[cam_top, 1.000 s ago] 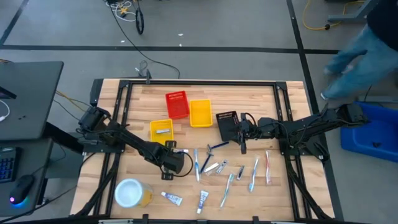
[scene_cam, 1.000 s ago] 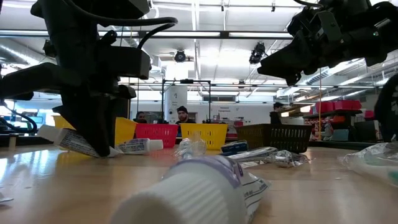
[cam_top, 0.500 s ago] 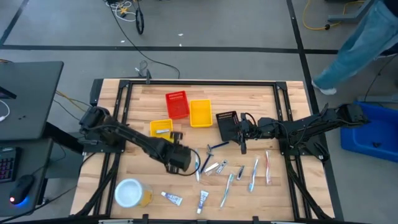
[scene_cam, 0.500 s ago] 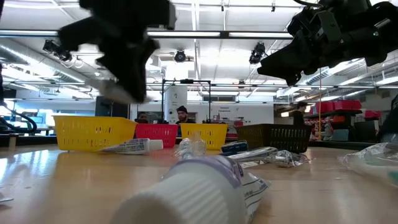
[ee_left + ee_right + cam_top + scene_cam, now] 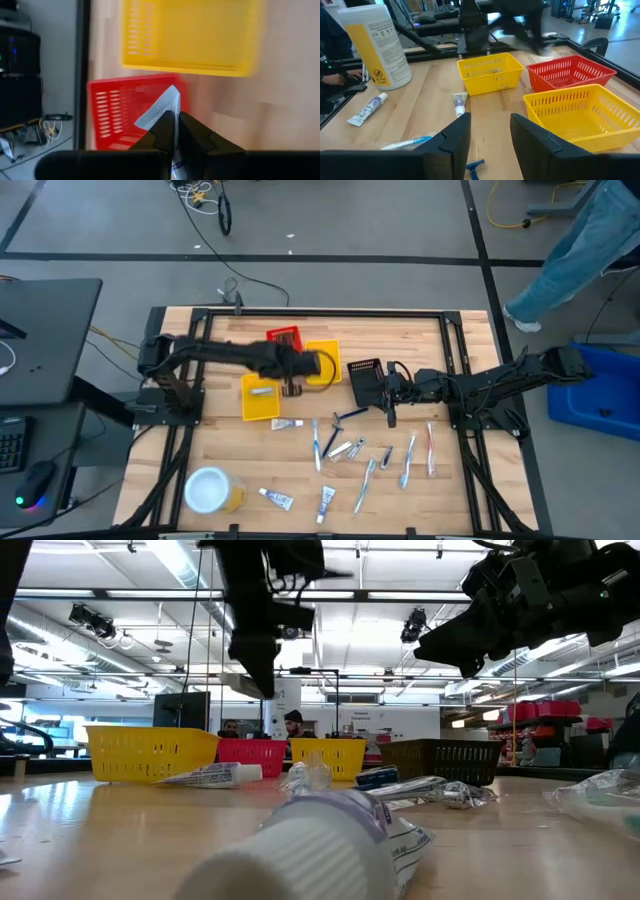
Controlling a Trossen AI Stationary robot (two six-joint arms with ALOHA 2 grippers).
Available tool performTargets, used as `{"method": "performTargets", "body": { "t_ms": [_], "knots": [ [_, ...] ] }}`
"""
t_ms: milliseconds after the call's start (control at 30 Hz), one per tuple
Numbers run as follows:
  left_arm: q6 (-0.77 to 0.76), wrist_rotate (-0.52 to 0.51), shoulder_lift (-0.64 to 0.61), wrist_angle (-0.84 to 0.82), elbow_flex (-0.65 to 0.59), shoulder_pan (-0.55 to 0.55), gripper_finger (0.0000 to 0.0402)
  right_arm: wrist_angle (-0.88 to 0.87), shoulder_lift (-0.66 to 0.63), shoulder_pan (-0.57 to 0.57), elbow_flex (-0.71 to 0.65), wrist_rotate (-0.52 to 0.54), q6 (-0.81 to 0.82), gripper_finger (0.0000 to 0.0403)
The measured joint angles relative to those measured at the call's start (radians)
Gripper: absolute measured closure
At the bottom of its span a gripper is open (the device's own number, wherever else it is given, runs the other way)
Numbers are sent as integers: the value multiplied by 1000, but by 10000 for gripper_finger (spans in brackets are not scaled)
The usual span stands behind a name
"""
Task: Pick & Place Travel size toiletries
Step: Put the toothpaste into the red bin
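My left gripper [image 5: 293,385] hangs above the baskets, between the red basket [image 5: 285,347] and the near yellow basket [image 5: 260,396], shut on a small white tube [image 5: 161,107]. Other toiletries lie flat on the table: a tube [image 5: 287,423], a blue razor [image 5: 347,417], toothbrushes [image 5: 408,458] and two tubes [image 5: 277,498] near the front edge. One tube [image 5: 262,391] lies in the near yellow basket. My right gripper [image 5: 390,406] waits open beside the black basket [image 5: 365,380], touching nothing. My left gripper pinches the white tube between its two fingers [image 5: 192,132], coming from above and pointing down. The tube's flat crimped end [image 5: 170,94] sticks out past the fingertips. The tube is lifted clear, over the red basket's edge in the wrist view.
A second yellow basket [image 5: 322,361] stands by the red one. A white-topped yellow round container [image 5: 210,490] stands at the near left corner. A dark frame [image 5: 320,312] rims the table. A person stands beyond the far right corner [image 5: 590,230].
My left gripper rose from the table near its middle with the white tube shut between its fingers and swung toward the far edge, over the baskets. The tube went from lying on the table to being lifted clear. The person stayed beyond the far right corner.
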Motion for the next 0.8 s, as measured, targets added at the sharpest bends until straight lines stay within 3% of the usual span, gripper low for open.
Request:
{"method": "performTargets", "body": {
  "t_ms": [200, 500, 800],
  "knots": [
    [110, 158, 0, 165, -61, 163, 374, -6, 0, 0, 0, 0, 0, 242],
    [212, 290, 0, 295, -106, 325, 374, -20, 0, -1, 0, 0, 0, 231],
    [239, 330, 0, 317, -106, 443, 374, -22, 0, -1, 0, 0, 0, 240]
  ]
}}
